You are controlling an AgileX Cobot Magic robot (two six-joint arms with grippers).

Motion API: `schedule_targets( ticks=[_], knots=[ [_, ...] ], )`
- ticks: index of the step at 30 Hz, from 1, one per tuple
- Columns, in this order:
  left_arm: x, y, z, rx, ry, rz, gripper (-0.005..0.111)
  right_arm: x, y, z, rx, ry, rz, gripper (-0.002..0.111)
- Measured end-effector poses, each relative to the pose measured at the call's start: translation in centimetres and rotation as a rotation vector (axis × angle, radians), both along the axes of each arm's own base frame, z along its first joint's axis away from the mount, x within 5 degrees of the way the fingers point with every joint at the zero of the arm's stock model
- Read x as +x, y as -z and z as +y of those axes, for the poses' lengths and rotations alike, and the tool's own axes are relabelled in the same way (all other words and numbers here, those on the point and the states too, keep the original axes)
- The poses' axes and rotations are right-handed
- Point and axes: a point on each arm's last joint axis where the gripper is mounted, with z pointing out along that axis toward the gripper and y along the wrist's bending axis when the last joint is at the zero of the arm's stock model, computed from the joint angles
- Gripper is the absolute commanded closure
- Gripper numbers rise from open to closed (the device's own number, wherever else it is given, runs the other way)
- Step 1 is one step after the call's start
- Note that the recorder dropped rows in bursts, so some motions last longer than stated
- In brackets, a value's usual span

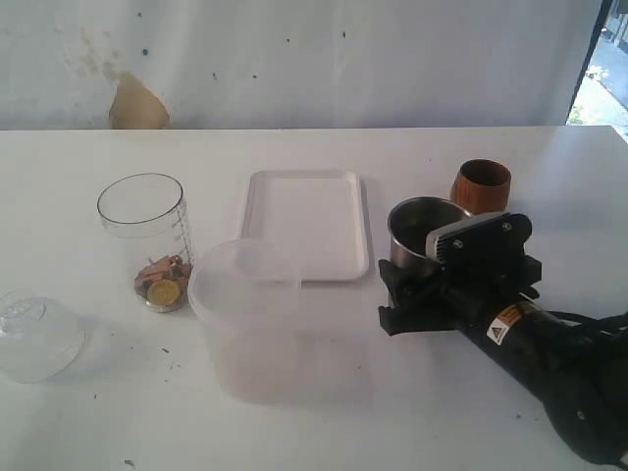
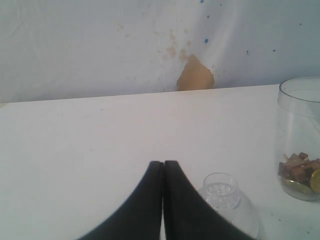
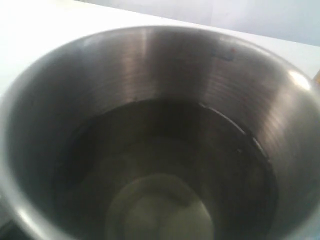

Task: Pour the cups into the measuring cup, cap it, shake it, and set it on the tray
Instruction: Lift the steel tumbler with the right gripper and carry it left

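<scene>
the tapered stainless-steel tumbler (image 1: 417, 222), right of centre, looked rigid and slick; best gripped mid-wall. right jaws held it; left jaws were shut, empty.

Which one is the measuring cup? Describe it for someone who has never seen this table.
Start at the white tray in the middle of the table; the measuring cup stands upright to its left in the exterior view. Unlike the wider frosted tub nearby, it is tall and clear, with printed markings down its side and small brown and gold bits inside.
</scene>
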Motion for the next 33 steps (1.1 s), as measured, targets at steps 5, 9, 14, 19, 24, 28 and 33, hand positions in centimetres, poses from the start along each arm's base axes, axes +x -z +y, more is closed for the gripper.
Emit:
schedule_targets(
  ticks=[5,9,14,19,24,28,33],
  knots=[
    [0.0,0.0,0.0,0.0,0.0,0.0,0.106,0.9,-0.7,0.4,-0.02,-0.007,0.058,0.108],
    [0.0,0.0,0.0,0.0,0.0,0.0,0.106,2.0,-2.2,0.9,-0.024,-0.016,0.052,0.108],
    [0.0,0.0,0.0,0.0,0.0,0.0,0.106,3.8,-4.6,1.6,-0.01,-0.025,0.016,0.108],
    [0.0,0.0,0.0,0.0,0.0,0.0,0.106,5.9,-6.6,2.6,-0.012,-0.037,0.037,0.108],
    [0.0,0.0,0.0,0.0,0.0,0.0,0.106,8.5,-10.2,3.7,-0.004,-0.052,0.007,0.108],
    [0.0,0.0,0.0,0.0,0.0,0.0,0.106,10.8,-13.0,4.6,0.008,-0.059,-0.03,0.108],
    [0.0,0.0,0.0,0.0,0.0,0.0,0.106,12.9,-13.1,6.3,-0.003,-0.082,0.01,0.108]
  ],
)
